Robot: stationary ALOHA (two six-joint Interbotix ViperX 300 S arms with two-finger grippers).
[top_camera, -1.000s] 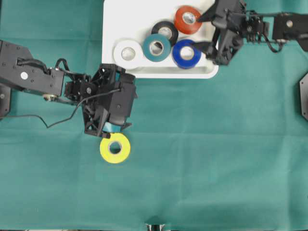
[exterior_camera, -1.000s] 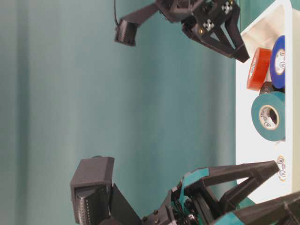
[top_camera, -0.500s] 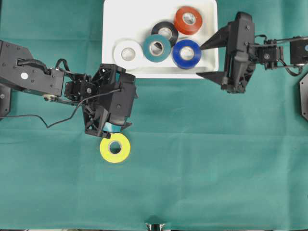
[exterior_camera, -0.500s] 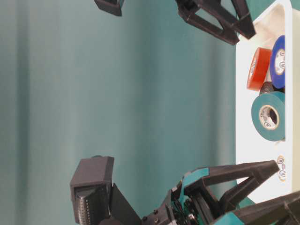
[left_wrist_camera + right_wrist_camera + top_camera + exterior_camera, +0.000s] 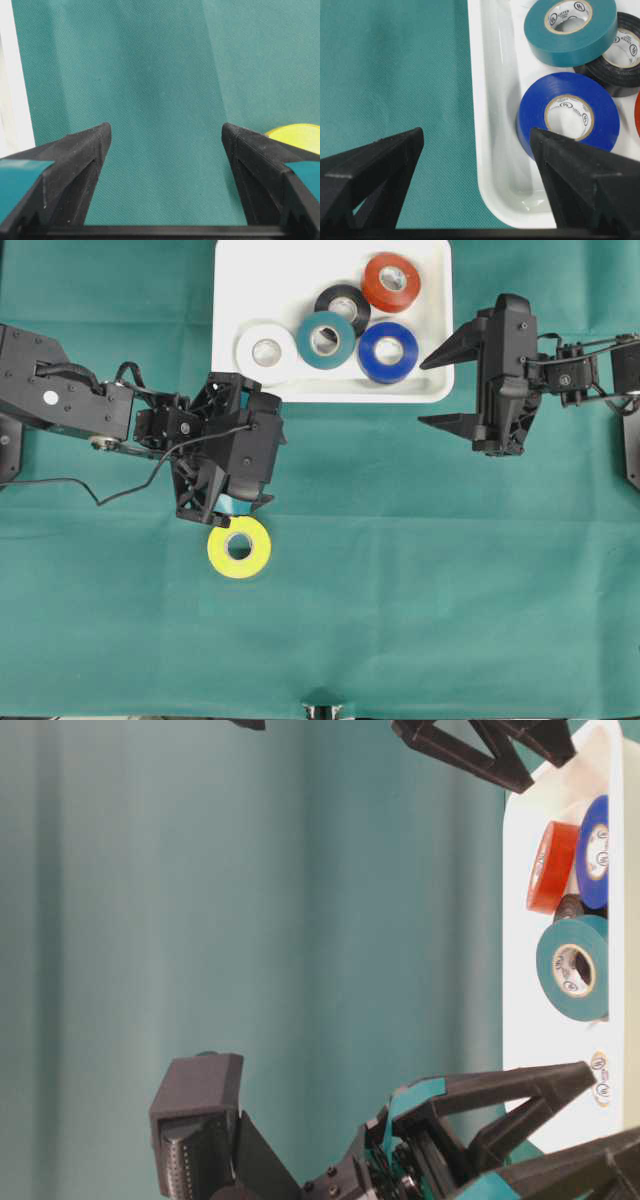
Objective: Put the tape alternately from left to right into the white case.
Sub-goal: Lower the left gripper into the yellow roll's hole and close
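The right claw (image 5: 434,390) has pulled back and now straddles the white case's front right corner, one finger over the case and the other over the green worktop (image 5: 420,570), jaws spread wide and holding nothing. A second ago it was farther over the case, by the blue roll (image 5: 387,351).

Five rolls lie in the case: white (image 5: 266,352), teal (image 5: 325,339), black (image 5: 344,306), orange-red (image 5: 391,281) and blue.

The yellow roll (image 5: 239,547) lies flat on the worktop where it was, just below the left claw (image 5: 238,510), which has not moved and stands released and empty.
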